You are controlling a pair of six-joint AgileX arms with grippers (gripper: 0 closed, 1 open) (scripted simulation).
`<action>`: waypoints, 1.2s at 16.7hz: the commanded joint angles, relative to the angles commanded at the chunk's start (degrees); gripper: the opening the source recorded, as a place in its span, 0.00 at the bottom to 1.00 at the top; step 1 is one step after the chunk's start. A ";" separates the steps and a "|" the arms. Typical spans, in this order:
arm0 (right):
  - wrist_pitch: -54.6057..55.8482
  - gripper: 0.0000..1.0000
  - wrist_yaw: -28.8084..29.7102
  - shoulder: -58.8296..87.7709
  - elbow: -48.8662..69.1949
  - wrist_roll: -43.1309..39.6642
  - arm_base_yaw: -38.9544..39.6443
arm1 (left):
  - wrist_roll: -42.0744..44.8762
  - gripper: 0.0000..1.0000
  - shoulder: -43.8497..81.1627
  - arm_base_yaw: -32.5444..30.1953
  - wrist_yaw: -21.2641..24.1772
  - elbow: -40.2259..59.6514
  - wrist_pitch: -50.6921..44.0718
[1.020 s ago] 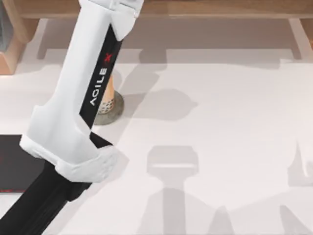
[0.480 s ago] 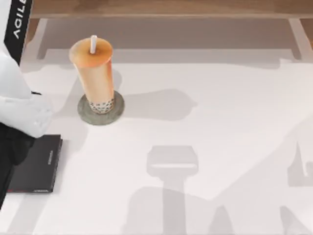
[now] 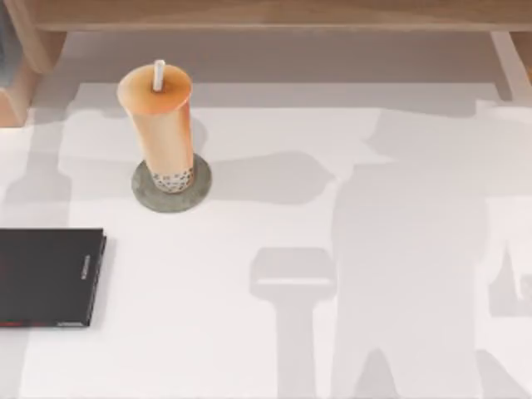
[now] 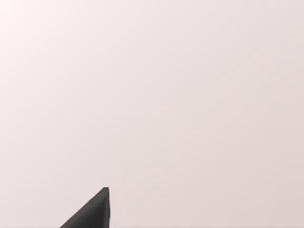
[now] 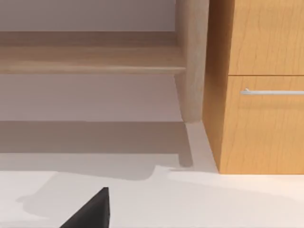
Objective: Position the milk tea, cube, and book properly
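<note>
Pincer state on either arm: cannot tell. Milk tea [image 3: 160, 125] upright on coaster [image 3: 171, 188], upper left of frame; black book [image 3: 48, 277] lower left. Next: approach slowly, grip level, avoid tipping.

The milk tea [image 3: 160, 131] is a tall orange-tan cup with a white straw through its lid and dark pearls at its base; it stands upright on a round grey coaster [image 3: 171, 184]; it sits at the far left of the table [image 3: 349, 249].
</note>
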 joint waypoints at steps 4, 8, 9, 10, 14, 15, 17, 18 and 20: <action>0.00 1.00 0.00 0.00 0.00 0.00 0.00 | -1.67 1.00 -9.86 7.40 7.01 -26.59 12.09; 0.00 1.00 0.00 0.00 0.00 0.00 0.00 | -1.25 1.00 -15.43 11.01 14.02 -49.42 20.00; 0.00 1.00 0.00 0.00 0.00 0.00 0.00 | -0.95 1.00 -16.36 11.49 15.71 -54.09 21.36; 0.00 1.00 0.00 0.00 0.00 0.00 0.00 | -0.63 1.00 -17.22 11.85 17.32 -58.24 22.47; 0.00 1.00 0.00 0.00 0.00 0.00 0.00 | 0.42 1.00 -19.65 12.51 22.06 -68.56 24.47; 0.00 1.00 0.00 0.00 0.00 0.00 0.00 | 0.56 1.00 -19.89 12.57 22.64 -69.64 24.58; 0.00 1.00 0.00 0.00 0.00 0.00 0.00 | 0.62 1.00 -20.00 12.60 22.91 -70.13 24.61; 0.00 1.00 0.00 0.00 0.00 0.00 0.00 | 0.62 1.00 -20.00 12.60 22.91 -70.13 24.61; 0.00 1.00 0.00 0.00 0.00 0.00 0.00 | 0.62 1.00 -20.00 12.60 22.91 -70.13 24.61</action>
